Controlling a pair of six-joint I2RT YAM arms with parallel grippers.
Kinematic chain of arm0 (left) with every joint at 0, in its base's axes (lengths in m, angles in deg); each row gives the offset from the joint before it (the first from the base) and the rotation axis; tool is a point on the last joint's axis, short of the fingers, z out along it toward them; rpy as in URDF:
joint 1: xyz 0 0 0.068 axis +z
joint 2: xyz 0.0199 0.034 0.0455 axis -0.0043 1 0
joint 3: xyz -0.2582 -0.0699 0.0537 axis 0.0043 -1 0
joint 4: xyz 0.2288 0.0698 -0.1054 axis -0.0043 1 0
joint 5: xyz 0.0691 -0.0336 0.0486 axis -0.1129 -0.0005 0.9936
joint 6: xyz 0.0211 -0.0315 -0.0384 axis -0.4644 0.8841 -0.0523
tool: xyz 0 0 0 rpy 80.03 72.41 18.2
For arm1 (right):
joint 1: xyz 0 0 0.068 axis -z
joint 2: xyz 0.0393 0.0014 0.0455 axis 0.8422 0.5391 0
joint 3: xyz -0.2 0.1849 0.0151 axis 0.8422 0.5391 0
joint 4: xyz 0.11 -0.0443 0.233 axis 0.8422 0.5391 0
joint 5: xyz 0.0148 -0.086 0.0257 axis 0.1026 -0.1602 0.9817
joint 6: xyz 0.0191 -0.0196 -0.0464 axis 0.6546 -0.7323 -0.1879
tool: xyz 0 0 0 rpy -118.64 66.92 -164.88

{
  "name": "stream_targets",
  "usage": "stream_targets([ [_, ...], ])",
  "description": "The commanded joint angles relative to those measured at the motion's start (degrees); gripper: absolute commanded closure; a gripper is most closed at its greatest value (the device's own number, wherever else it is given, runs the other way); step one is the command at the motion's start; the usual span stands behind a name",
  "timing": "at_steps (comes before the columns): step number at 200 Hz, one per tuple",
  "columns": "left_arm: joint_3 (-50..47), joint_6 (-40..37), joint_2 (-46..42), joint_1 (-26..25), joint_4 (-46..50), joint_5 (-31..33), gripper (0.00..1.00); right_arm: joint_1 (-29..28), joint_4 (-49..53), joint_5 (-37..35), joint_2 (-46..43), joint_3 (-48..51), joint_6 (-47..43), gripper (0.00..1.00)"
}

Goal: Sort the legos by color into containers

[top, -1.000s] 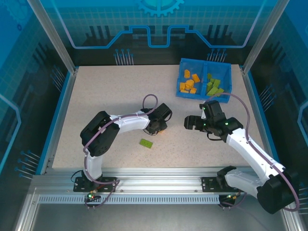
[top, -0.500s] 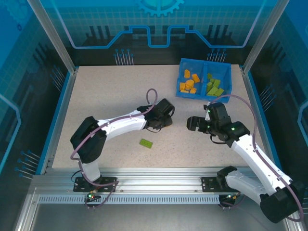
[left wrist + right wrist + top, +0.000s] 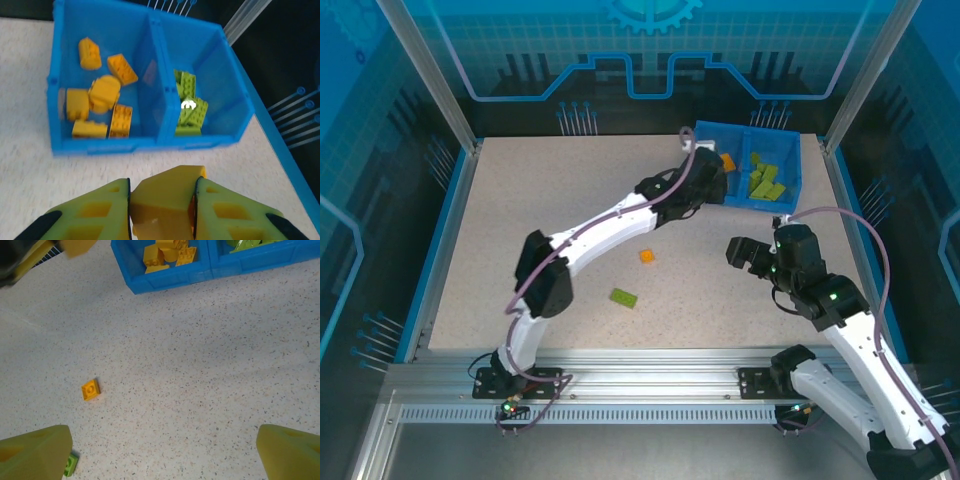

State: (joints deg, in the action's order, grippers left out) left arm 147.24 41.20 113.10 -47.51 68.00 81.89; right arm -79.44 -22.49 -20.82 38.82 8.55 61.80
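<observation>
Speckled beige table (image 3: pixel 200 365), blue bin (image 3: pixel 140 145), orange legos (image 3: pixel 107 92), green legos (image 3: pixel 192 112)

Left arm (image 3: pixel 610 225): stretched long on a diagonal from its base at the near left up toward the far right, elbow low near the base, forearm almost straight. Left end effector (image 3: pixel 162 190): pointed forward and down, both yellow fingers (image 3: pixel 100 212) pressed onto the sides of one orange lego (image 3: pixel 167 212), which fills the gap between them.

Right arm (image 3: pixel 845 310): folded closer in, forearm rising from the near right, wrist turned toward the left. Right end effector (image 3: pixel 740 253): facing down, fingers (image 3: pixel 35 450) spread wide, nothing between them.
</observation>
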Motion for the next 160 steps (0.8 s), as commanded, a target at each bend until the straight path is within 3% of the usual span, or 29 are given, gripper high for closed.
stream_targets([
  [1, 10.01, -7.65, 7.83, 0.69, 0.48, 3.11, 0.82, 0.81, 2.09, -0.95, -0.32, -0.97, 1.49, 0.04],
  [39, 24.37, -10.36, 20.16, 2.34, -3.11, 7.3, 0.81, 0.83, 2.2, 0.2, -1.78, 0.34, 2.1, 0.03],
  [86, 33.62, -11.83, 30.72, 4.49, -9.42, 7.95, 0.73, 0.85, 3.3, 2.03, -4.09, 1.22, 2.94, 0.03],
  [113, 36.78, -11.33, 32.17, 4.73, -9.66, 8.71, 0.46, 0.8, 4.77, 2.57, -5.23, 1.17, 3.3, 0.03],
  [160, 32.79, -9.06, 24.48, 4.48, -7.68, 8.12, 0.27, 0.79, 5.27, 2.82, -6.95, 2.29, 4.3, 0.03],
])
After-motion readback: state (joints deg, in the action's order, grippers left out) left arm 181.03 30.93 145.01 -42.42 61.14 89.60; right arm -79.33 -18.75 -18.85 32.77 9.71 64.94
